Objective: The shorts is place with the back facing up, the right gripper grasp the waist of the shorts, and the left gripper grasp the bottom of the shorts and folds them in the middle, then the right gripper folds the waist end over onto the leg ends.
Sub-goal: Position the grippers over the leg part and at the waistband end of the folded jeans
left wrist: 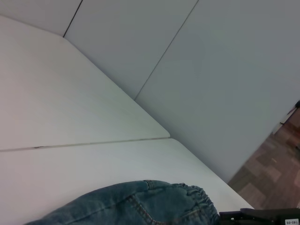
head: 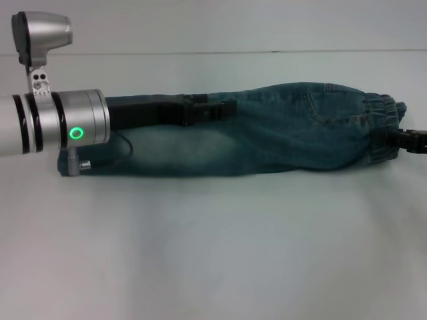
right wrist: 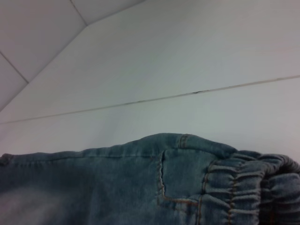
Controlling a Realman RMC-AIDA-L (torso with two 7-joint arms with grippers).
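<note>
the shorts [head: 267, 133] lie folded lengthwise on the white table [head: 213, 253], one long strip running left to right, one back pocket [head: 330, 107] up. the waist [head: 383, 130] sits at the right end, where the right tool [head: 400, 140] meets it; its grip cannot be made out. the left tool [head: 217, 112] is raised over the strip's far edge near the middle, open and holding nothing.

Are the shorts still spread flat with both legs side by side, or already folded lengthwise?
Folded lengthwise: the shorts form one narrow strip showing a single back pocket, the waist bunched at the right gripper.
</note>
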